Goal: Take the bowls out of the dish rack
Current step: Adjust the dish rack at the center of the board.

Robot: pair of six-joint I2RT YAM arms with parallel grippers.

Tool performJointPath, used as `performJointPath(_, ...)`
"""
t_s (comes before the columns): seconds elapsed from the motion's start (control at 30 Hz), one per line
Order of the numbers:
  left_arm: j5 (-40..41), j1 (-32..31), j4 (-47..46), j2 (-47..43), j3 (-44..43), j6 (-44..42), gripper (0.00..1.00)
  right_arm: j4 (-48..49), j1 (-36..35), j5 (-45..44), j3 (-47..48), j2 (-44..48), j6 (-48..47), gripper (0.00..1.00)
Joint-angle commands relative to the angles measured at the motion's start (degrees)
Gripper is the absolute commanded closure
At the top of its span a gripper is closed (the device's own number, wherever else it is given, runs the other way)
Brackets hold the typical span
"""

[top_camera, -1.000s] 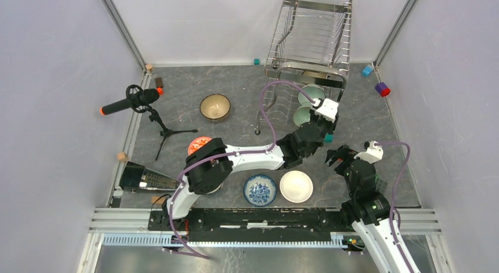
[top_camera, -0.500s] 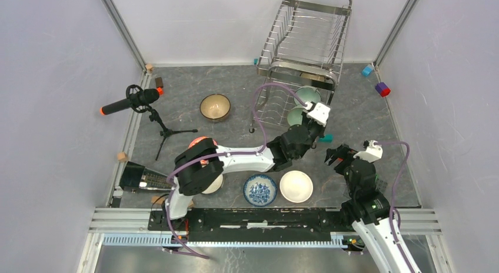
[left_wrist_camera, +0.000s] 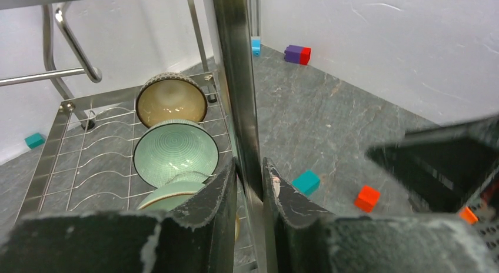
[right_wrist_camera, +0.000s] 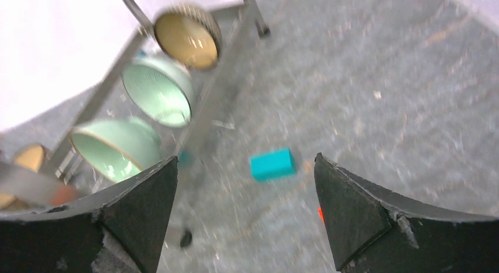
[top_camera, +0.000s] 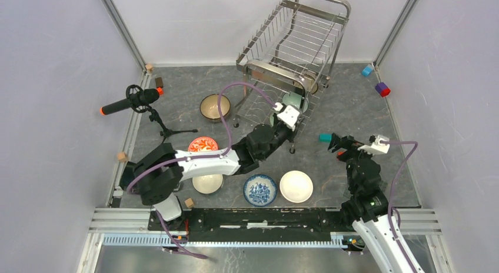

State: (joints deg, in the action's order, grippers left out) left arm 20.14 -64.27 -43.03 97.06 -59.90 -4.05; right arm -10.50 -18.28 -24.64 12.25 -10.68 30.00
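Left wrist view: left gripper [left_wrist_camera: 250, 185] clamps an upright post of the chrome wire dish rack [left_wrist_camera: 235, 79] — pulling could tilt it, spilling the pale green and tan ceramic bowls [left_wrist_camera: 175, 152] standing inside that rack; right gripper [right_wrist_camera: 245, 161] gapes, empty.

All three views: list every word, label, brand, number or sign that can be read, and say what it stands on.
None: no word, number, brand or sign can be read in any view.
The blue-and-white bowl and the red patterned bowl carry ornament only, no letters.
The dish rack and the teal block show no print.
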Motion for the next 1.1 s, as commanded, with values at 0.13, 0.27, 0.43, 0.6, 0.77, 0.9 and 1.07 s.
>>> performJointPath(0.13,-7.83,0.81,4.00,-9.99,6.72,0.57,0.98,50.23,-0.26,-10.70,-4.25,-15.83,-11.27,0.12)
performJointPath(0.27,-9.37,0.74,5.46,-12.76,8.79,1.09,0.98,69.01,-0.24,-9.95,0.33,-34.22,-21.35,0.12)
performJointPath(0.43,-9.87,0.79,5.69,-15.17,11.41,1.97,0.98,78.65,0.91,-7.33,10.43,-52.68,-33.02,0.10)
performJointPath(0.6,-10.59,0.81,7.05,-16.57,12.84,1.95,0.98,79.15,6.56,0.04,19.23,-64.03,-30.94,0.12)
performJointPath(0.77,-11.21,0.73,8.10,-17.35,12.97,2.20,0.98,77.65,9.84,4.56,28.55,-74.43,-30.08,0.14)
performJointPath(0.9,-11.76,0.77,8.35,-18.18,12.70,3.29,0.98,77.48,10.59,7.46,35.59,-81.85,-31.02,0.14)
performJointPath(1.07,-11.97,0.76,8.75,-18.79,13.26,3.48,0.98,73.79,10.85,6.85,45.37,-89.41,-30.67,0.14)
